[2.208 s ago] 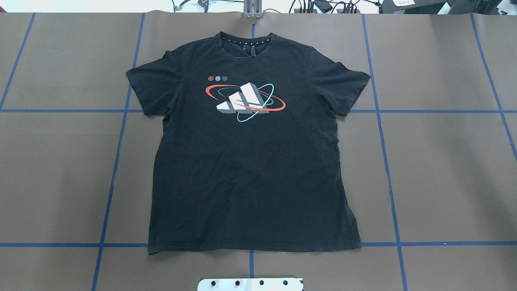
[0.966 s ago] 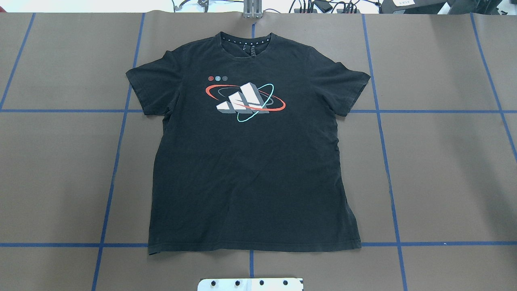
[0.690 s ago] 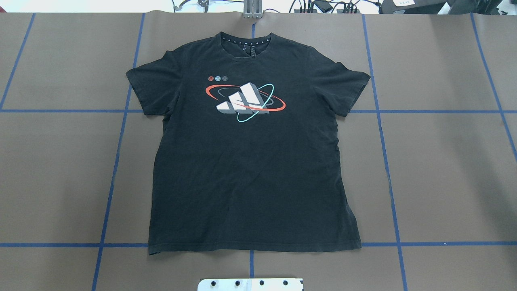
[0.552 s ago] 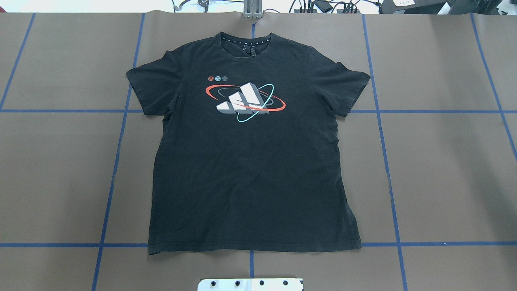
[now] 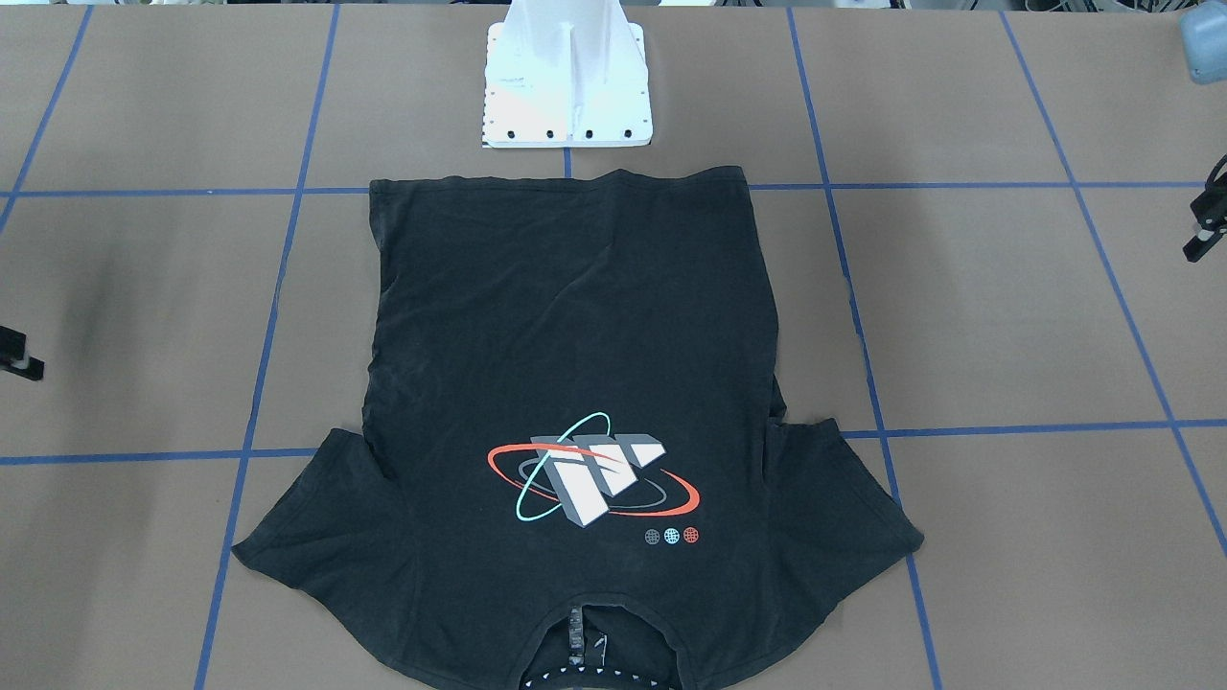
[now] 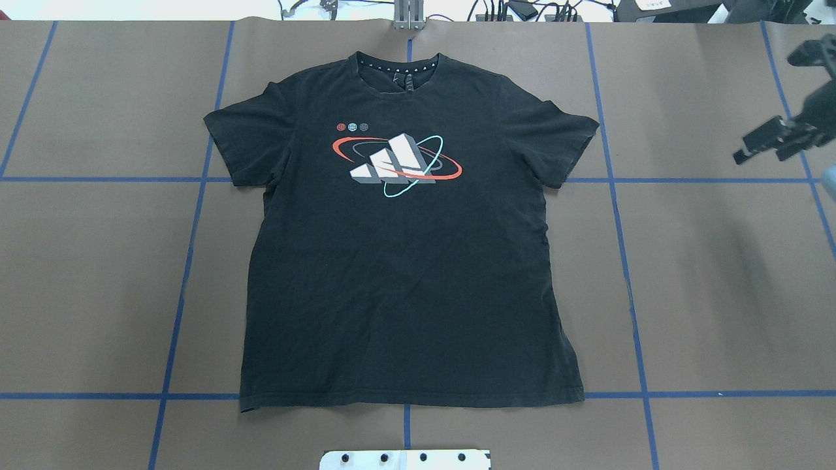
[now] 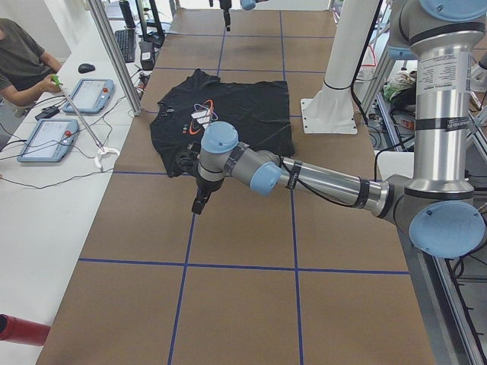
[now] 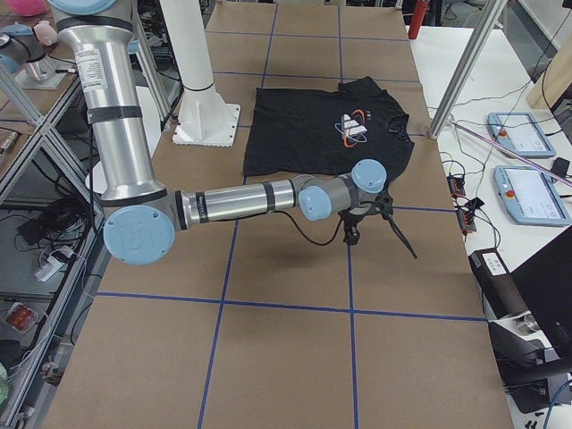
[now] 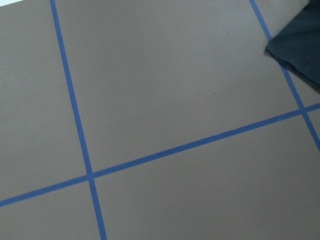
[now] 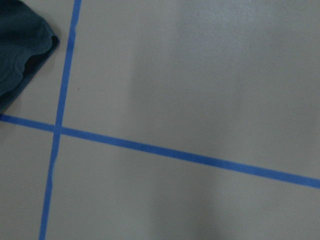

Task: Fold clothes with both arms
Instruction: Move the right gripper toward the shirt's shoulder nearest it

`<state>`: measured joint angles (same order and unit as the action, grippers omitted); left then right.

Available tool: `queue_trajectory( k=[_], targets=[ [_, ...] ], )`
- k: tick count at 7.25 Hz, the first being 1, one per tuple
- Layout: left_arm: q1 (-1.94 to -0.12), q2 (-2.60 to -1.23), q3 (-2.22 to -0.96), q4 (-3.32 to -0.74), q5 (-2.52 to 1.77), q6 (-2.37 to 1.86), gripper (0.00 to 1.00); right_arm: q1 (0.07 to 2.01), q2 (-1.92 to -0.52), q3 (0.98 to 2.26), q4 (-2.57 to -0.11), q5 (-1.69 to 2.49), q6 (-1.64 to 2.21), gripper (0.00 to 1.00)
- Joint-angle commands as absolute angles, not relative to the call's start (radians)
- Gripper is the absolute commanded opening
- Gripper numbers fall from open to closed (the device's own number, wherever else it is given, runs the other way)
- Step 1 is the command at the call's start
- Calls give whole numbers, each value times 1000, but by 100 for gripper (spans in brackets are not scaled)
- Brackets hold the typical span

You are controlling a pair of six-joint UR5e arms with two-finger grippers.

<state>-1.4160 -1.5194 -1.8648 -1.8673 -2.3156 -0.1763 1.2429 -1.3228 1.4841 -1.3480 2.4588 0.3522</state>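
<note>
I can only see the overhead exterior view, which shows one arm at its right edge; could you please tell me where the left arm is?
Observer: The left gripper hangs over bare table, off to the T-shirt's side.
Operator: Does its wrist camera see the shirt?
Observer: Only the corner of the sleeve on the robot's left, at that view's upper right.
Operator: And the right wrist camera?
Observer: The sleeve on the robot's right, at its upper left.

Black T-shirt flat, logo up, hem near white pedestal, neckband at bottom edge
</note>
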Motion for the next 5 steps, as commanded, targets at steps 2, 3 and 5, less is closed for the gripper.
queue_trajectory(
  k=[2, 3, 5],
  targets=[
    [-1411, -1529, -1867, -1871, -2318, -181, 100, 1165, -998, 1226, -1237, 2415, 604, 92],
    [-1405, -1534, -1873, -1876, -2316, -183, 100, 1129, -924, 1115, -1142, 2351, 653, 92],
    [-1381, -1542, -1867, -1879, -2316, -181, 100, 1083, -893, 976, -910, 2255, 690, 89]
  ],
)
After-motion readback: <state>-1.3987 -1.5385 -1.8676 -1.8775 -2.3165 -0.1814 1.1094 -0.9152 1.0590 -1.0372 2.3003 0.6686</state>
